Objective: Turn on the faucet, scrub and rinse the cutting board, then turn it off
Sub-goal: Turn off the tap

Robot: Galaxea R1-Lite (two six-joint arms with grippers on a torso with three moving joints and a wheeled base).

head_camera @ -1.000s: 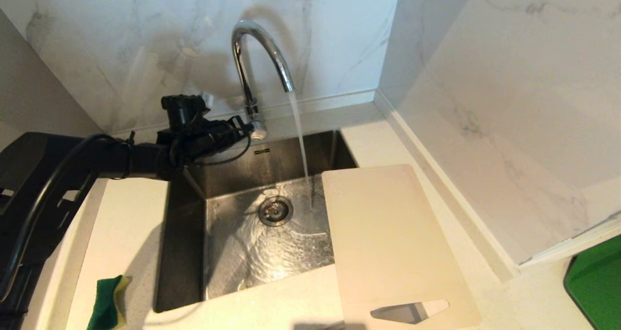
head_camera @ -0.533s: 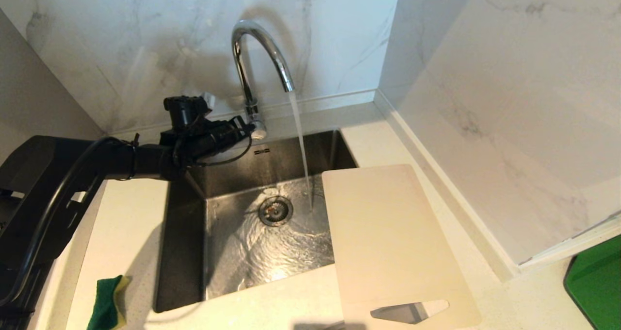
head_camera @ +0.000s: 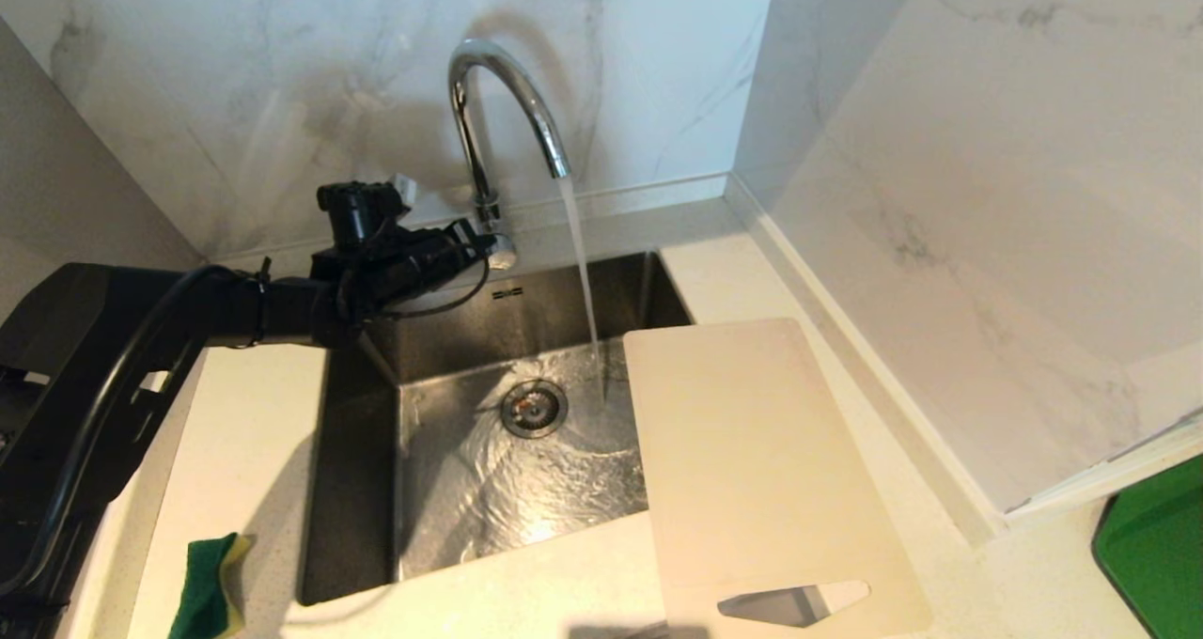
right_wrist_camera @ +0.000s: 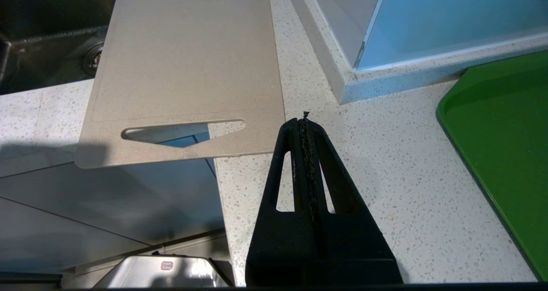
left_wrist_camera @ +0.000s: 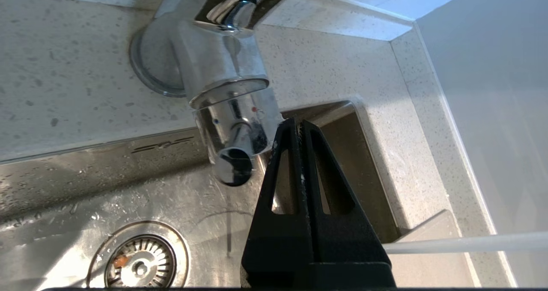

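Beside the chrome faucet (head_camera: pixel 495 103), running into the sink (head_camera: pixel 357 489), my left pincer (left_wrist_camera: pixel 292 126) sits pressed together at its lever (left_wrist_camera: pixel 233 164); beige cutting board (head_camera: pixel 752 470) bridges sink and bench (head_camera: pixel 987 583), no readable writing

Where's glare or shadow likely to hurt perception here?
Head view: bright glints on the faucet spout and the rippling wet sink floor; the left arm's soft shadow lies on the marble wall. Left wrist view: faucet chrome mirrors its surroundings beside the shut left gripper. Right wrist view: a shadow falls under the cutting board overhang.
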